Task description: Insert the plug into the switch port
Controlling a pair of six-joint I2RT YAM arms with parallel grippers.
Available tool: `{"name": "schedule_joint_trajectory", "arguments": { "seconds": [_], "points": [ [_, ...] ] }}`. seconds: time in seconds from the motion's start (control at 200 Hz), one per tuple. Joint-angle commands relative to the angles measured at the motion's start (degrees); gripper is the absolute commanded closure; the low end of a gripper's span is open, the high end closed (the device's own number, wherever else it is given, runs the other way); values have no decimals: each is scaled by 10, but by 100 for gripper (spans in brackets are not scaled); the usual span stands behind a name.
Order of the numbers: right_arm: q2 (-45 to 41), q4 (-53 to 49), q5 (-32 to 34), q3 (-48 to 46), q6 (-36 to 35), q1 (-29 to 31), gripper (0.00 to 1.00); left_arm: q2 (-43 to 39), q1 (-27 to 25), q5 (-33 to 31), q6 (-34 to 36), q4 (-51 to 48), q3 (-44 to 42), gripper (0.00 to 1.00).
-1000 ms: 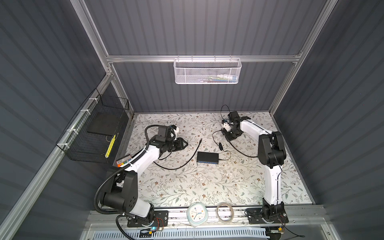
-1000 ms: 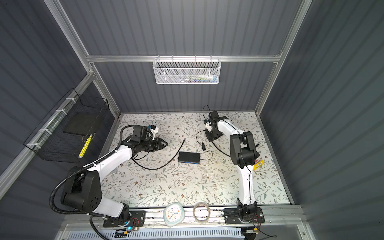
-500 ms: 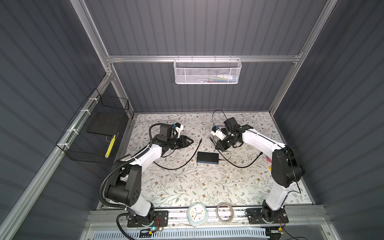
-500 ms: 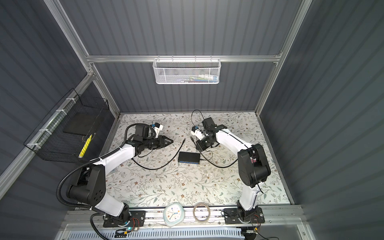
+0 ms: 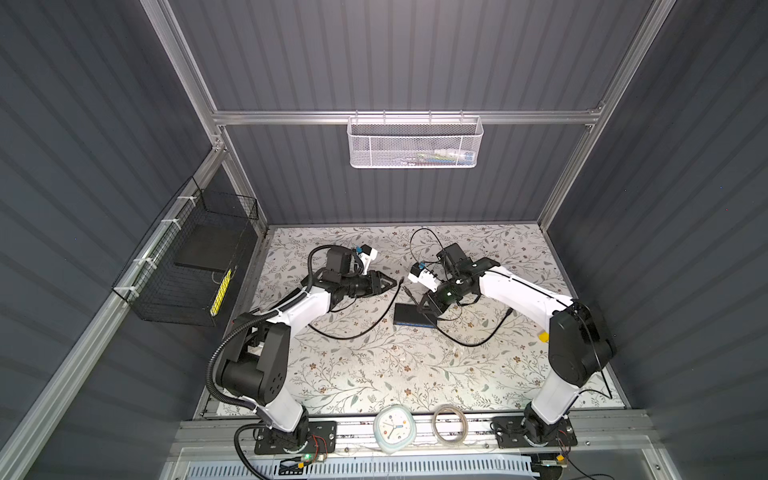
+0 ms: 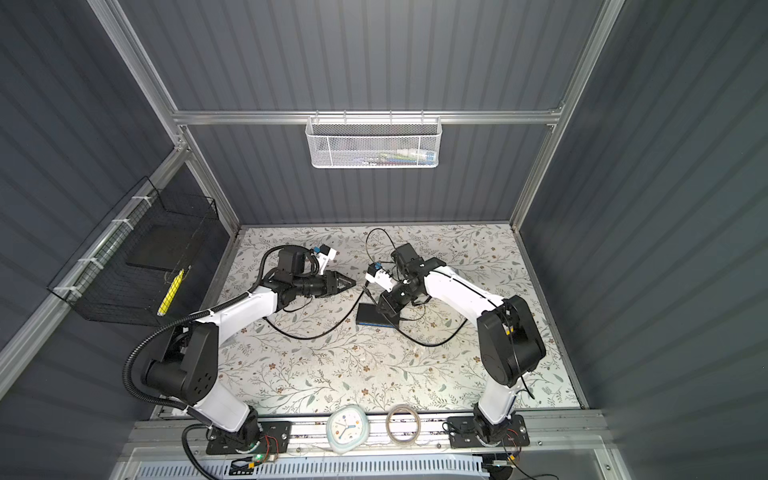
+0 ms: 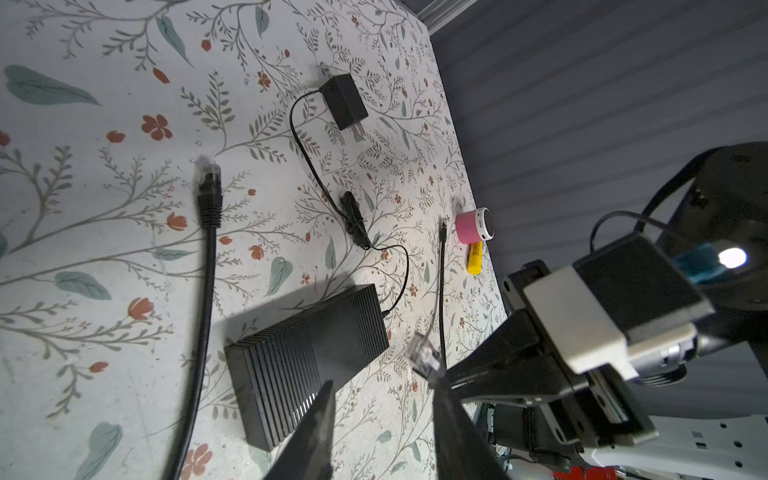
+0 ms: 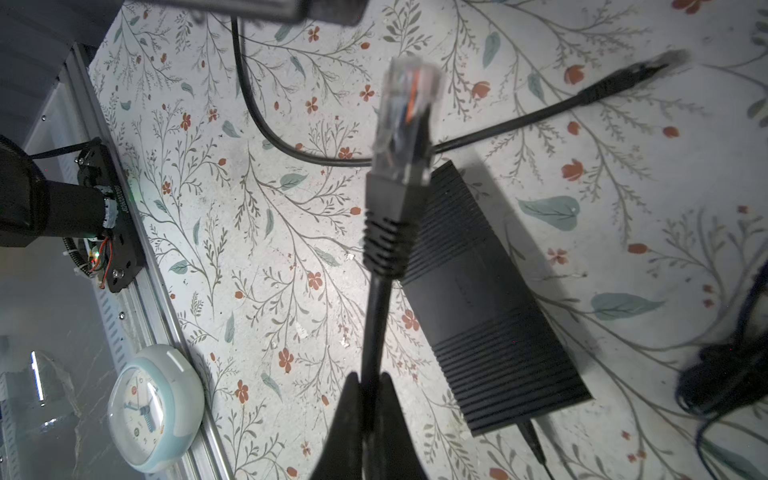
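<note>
The clear plug (image 8: 405, 120), on a black cable (image 8: 374, 324), is raised near the flat, ribbed black switch (image 8: 478, 291) lying on the bench (image 8: 270, 249).

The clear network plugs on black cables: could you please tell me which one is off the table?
The clear plug on the black cable pinched by the right hand; the other clear plug lies on the floral table.
</note>
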Motion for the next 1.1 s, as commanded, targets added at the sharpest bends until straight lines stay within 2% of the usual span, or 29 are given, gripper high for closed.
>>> {"name": "schedule_joint_trajectory", "arguments": {
  "seconds": [0.0, 0.45, 0.975, 1.096],
  "points": [
    [-7, -2, -22, 8, -8, 8, 100, 9, -9, 27, 6, 8, 21, 61],
    [-10, -8, -33, 11, -11, 21, 100, 26, -23, 41, -2, 25, 27, 65],
    [-7, 5, -12, 13, -4, 21, 100, 18, -23, 42, 0, 25, 15, 89],
    [-12, 5, 7, 14, -4, 21, 90, 17, -22, 41, -1, 27, 12, 94]
  ]
}}
